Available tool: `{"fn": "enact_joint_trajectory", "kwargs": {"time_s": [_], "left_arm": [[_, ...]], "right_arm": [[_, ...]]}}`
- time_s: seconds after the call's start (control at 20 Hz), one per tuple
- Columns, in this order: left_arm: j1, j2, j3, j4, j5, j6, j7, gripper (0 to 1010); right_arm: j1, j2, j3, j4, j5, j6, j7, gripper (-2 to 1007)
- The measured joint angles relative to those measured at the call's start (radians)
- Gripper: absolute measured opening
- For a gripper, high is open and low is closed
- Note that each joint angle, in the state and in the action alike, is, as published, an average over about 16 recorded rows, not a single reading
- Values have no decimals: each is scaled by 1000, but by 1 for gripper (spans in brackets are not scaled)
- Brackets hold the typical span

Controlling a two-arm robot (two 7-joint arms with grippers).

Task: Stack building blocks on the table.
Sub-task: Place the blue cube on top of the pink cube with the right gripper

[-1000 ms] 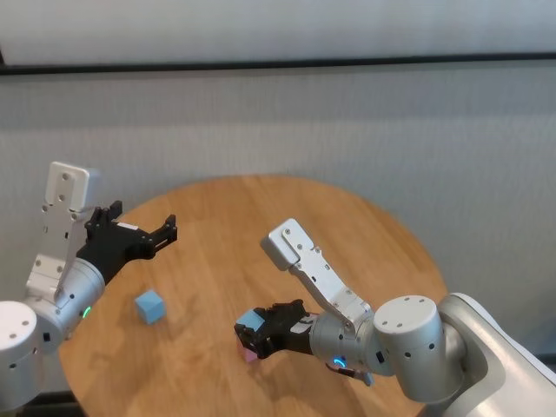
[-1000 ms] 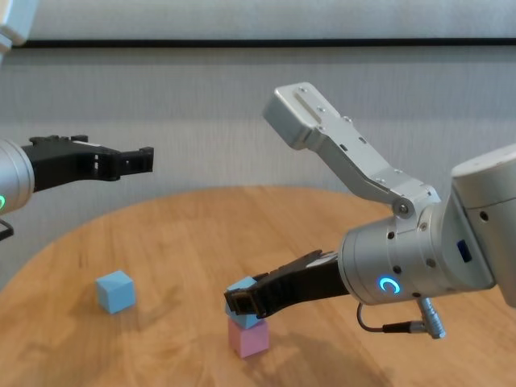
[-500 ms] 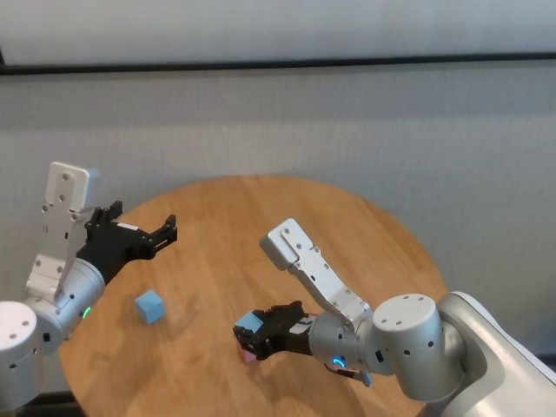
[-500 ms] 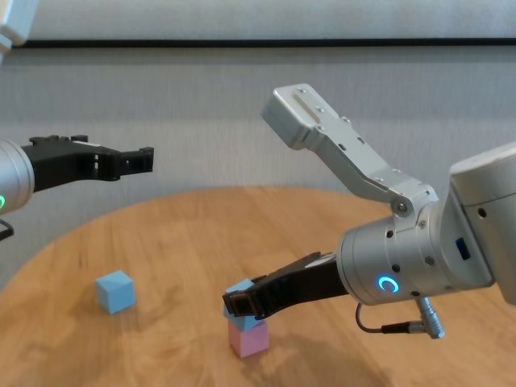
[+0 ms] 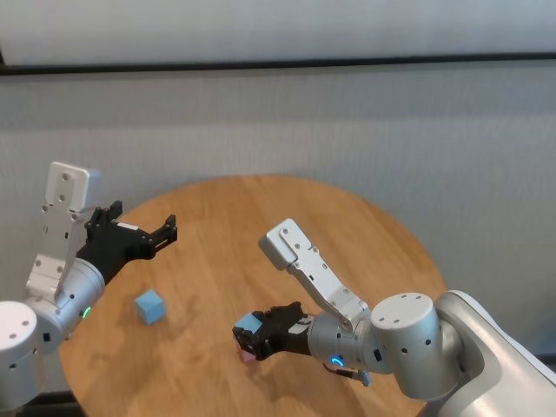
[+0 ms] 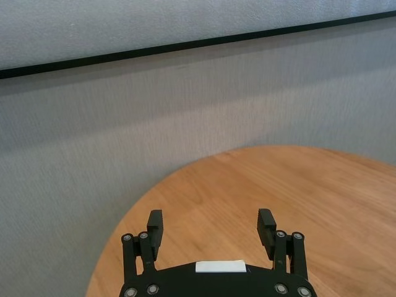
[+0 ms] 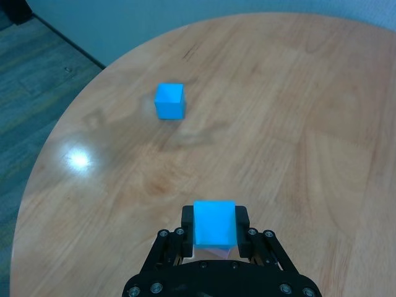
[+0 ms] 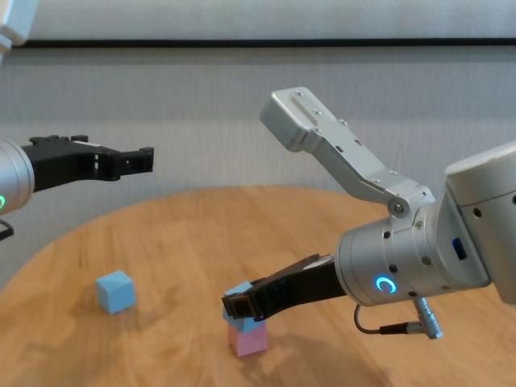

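Head cam: high, looks down on the whole round tabletop [image 5: 287,226]. Chest cam: low, near-level across it. Left wrist cam faces wall and far edge; right wrist cam looks close down. Head, chest and right wrist share the stacked blue block [image 8: 239,291].

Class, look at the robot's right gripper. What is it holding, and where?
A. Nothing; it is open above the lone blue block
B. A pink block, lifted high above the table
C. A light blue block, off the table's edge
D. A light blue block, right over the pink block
D: the right gripper is shut on a light blue block directly above the pink block.
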Motion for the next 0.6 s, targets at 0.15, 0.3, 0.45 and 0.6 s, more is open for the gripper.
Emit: {"fn": "enact_joint_trajectory", "kwargs": {"time_s": [0.15,0.3,0.45,0.6], "left_arm": [[0,0,0,0,0,0,0,999],[0,0,0,0,0,0,0,999],[0,0,0,0,0,0,0,999],[0,0,0,0,0,0,0,999]], "right_arm": [[1,-1,0,2,0,1,1,369],[1,-1,0,3,0,1,1,374],[2,-1,0,3,0,1,1,400],[1,-1,-1,3,0,0,0,446]]}}
